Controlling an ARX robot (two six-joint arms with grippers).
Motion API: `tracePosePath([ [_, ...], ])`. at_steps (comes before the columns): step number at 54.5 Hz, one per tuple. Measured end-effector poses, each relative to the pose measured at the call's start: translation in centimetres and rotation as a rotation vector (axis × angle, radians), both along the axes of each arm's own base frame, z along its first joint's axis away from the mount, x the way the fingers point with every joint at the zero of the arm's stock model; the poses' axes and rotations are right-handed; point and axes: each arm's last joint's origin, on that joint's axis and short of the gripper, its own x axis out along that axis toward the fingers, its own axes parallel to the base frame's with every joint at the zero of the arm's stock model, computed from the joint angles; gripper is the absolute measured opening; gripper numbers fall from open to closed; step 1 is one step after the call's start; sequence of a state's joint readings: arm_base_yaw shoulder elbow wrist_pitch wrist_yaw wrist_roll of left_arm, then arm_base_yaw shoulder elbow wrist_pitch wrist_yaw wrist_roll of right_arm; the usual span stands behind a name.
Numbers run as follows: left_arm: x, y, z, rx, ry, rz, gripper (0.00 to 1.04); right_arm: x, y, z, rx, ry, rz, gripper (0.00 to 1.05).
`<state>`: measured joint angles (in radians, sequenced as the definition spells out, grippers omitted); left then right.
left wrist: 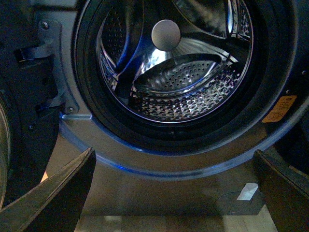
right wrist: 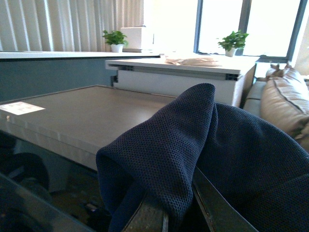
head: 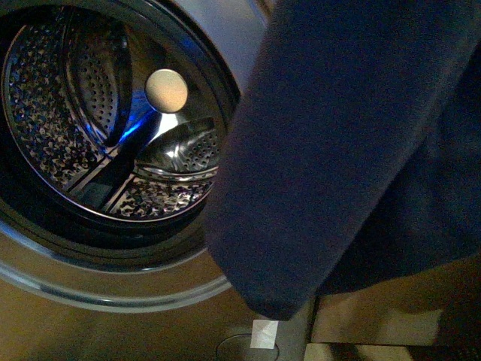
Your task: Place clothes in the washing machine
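The clothes [head: 353,143] are dark navy, fine mesh weave. The washing machine [left wrist: 159,193] is grey metallic, its drum [left wrist: 183,82] shiny dotted steel lit blue, its sticker [left wrist: 279,109] orange.

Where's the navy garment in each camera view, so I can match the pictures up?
Front view: the navy garment fills the right half, hanging before the washing machine.
Left wrist view: not clearly in it; the open drum shows.
Right wrist view: foreground, bunched close to the camera.
Shared landmark: the pale round disc at the drum's back, in front and left wrist views only.
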<state>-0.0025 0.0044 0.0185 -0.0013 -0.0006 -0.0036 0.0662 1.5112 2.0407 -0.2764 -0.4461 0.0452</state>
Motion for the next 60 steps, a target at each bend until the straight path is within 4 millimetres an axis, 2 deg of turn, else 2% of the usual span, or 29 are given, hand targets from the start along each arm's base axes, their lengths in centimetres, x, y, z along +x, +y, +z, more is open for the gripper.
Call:
tracePosePath([
  [9,0.0,0.0,0.0,0.0,0.0,0.0,0.98,-0.8,1.9,0.1,0.018,0.031,0.141,0.06],
  [17,0.0,0.0,0.0,0.0,0.0,0.0,0.98,-1.0,2.7,-0.2,0.026,0.062,0.229,0.06],
  [26,0.0,0.0,0.0,0.0,0.0,0.0,0.98,-1.2,2.8,0.0,0.041,0.072,0.276,0.06],
  [38,0.0,0.0,0.0,0.0,0.0,0.0,0.98,-1.0,2.5,0.8,0.036,-0.02,0.291,0.06],
  [60,0.0,0.0,0.0,0.0,0.0,0.0,0.98,-0.2,2.3,0.4,0.035,-0.008,0.28,0.06],
])
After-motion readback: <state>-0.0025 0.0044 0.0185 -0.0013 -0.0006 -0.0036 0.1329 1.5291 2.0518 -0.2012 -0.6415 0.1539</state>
